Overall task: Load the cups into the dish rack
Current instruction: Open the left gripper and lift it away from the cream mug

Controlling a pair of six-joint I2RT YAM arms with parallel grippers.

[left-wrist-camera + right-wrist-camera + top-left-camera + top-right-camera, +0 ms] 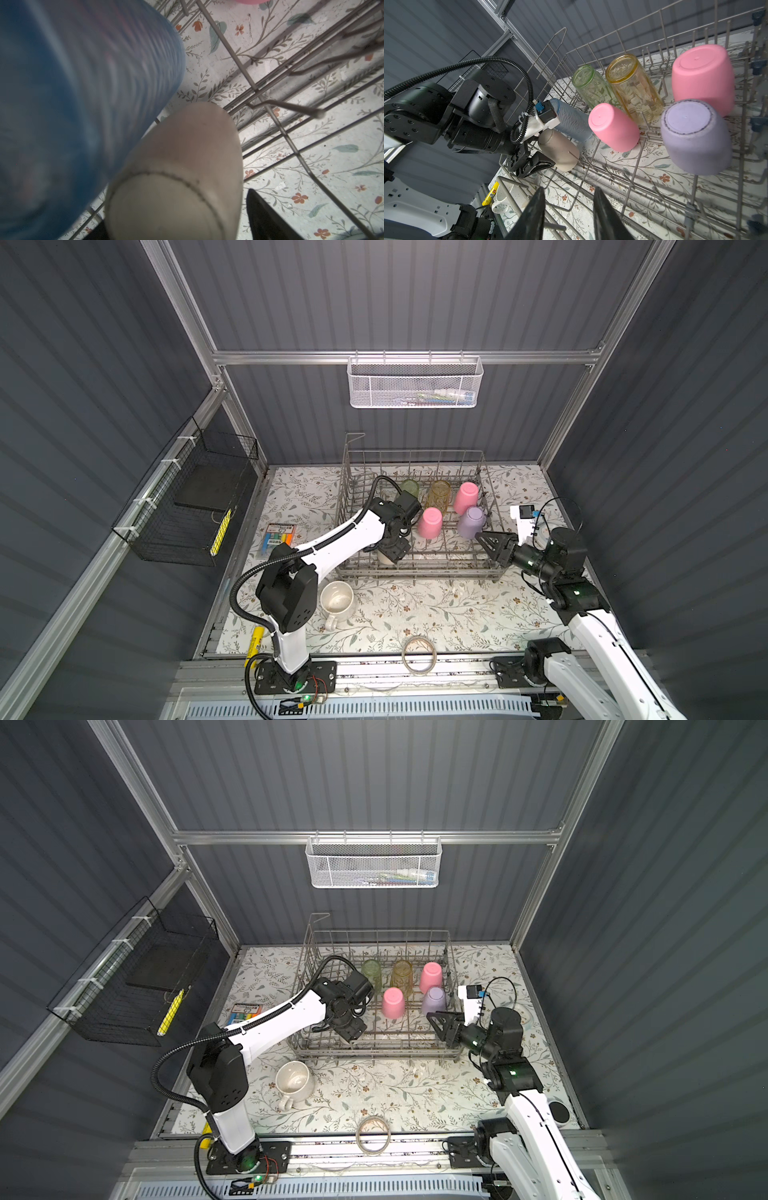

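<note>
Straddling the upturned beige cup at the dish rack's front left, the left hand stands open; the right hand hovers part-open and empty by the lilac cup.

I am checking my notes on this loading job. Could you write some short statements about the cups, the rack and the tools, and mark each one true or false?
1. The white mug stands on the table, outside the dish rack. True.
2. The lilac cup stands mouth up. False: its bottom faces up.
3. The right tool holds a pink cup. False: its jaws stand apart with nothing between them.
4. The beige cup is inside the rack, next to the blue tumbler. True.
5. In the back row, the amber tumbler stands between the green tumbler and a pink cup. True.
</note>
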